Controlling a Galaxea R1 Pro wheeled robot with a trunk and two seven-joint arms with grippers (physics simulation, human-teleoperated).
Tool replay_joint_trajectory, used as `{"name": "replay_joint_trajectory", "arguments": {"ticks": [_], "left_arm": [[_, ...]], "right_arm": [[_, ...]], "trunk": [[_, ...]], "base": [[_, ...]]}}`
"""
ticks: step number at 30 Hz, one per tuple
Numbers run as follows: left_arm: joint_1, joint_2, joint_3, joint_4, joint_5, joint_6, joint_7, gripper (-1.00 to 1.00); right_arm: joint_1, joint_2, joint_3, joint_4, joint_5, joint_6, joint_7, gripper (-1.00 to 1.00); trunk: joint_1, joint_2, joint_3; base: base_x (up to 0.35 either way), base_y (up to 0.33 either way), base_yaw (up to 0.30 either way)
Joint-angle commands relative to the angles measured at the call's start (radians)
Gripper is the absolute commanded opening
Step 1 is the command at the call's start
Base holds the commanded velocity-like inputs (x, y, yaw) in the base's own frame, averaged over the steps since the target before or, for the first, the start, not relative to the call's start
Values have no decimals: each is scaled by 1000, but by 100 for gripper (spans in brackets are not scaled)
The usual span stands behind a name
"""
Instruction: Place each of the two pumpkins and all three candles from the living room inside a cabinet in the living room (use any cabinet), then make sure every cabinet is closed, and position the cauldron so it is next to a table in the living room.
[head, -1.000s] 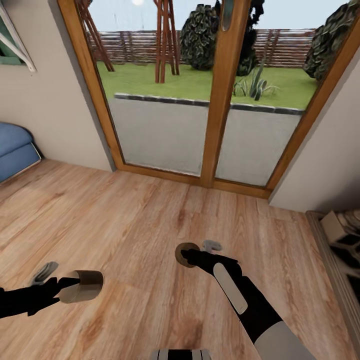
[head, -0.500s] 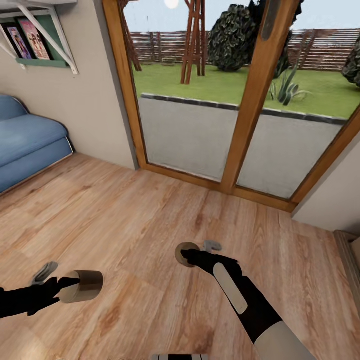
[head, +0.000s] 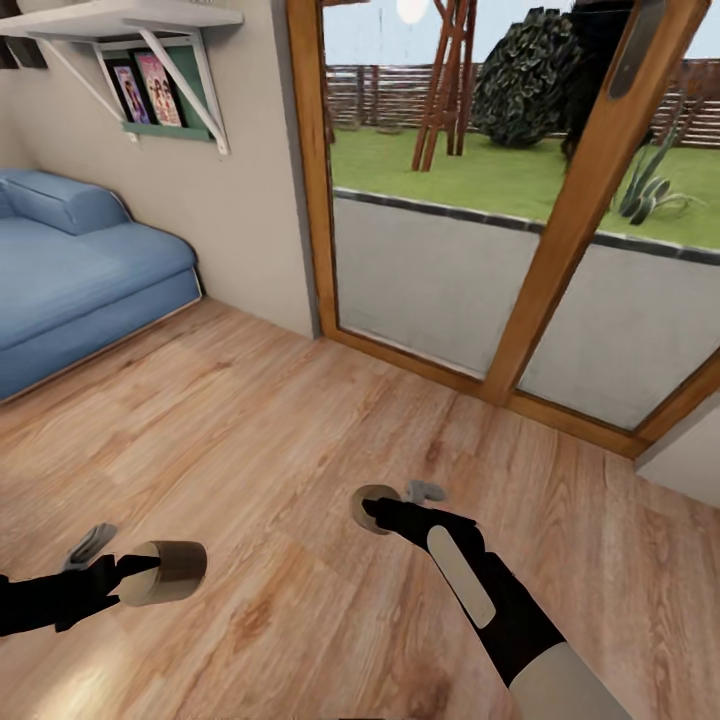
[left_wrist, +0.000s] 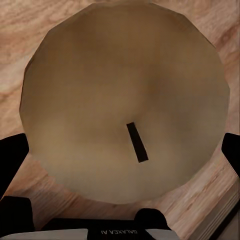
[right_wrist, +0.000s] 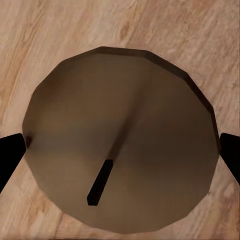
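Observation:
A squat grey-brown candle (head: 168, 572) hangs above the wood floor at the lower left of the head view, with my left gripper (head: 140, 575) shut on it. The left wrist view looks straight onto this candle's round top (left_wrist: 125, 105) with its dark wick, a black finger (left_wrist: 12, 155) at each side. A second candle (head: 372, 505) is held lower centre by my right gripper (head: 378, 512), which is shut on it. In the right wrist view that candle (right_wrist: 120, 150) sits between the two black fingertips (right_wrist: 10, 155). Pumpkins, cabinet and cauldron are out of view.
A blue sofa (head: 70, 270) stands at the left against the wall, under a white shelf (head: 130, 20) with pictures. Wood-framed glass doors (head: 560, 250) to the garden stand ahead. Bare wood floor (head: 260, 420) stretches between me and the doors.
The whole view has swung left: the sofa and shelf have come into sight and the glass doors have slid right. Both arms hold their candles in the same pose.

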Motion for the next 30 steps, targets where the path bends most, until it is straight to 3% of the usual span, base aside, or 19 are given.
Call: {"name": "replay_joint_trajectory", "arguments": {"ticks": [1,12,16,20,30], "left_arm": [[0,0,0,0,5,0,0,-100],[0,-7,-6,0,1,-1,0,-100],[0,-32,-7,0,-4,-2,8,-100],[0,-54,-8,-10,-4,-2,57,-100],[0,-68,-8,-15,-2,0,92,-100]], "right_arm": [[0,0,0,0,0,0,0,-100],[0,-1,0,0,2,-5,-4,-100],[0,-1,-1,1,2,-5,-2,-100],[0,-1,0,0,2,-5,-3,-100],[0,-1,1,0,1,-5,-2,-100]], "trunk": [[-4,7,3],[-46,84,38],[-61,112,50],[-77,140,63],[-115,210,100]], "base": [[0,0,290],[-21,0,290],[-273,0,291],[-195,0,291],[-16,0,268]]}}
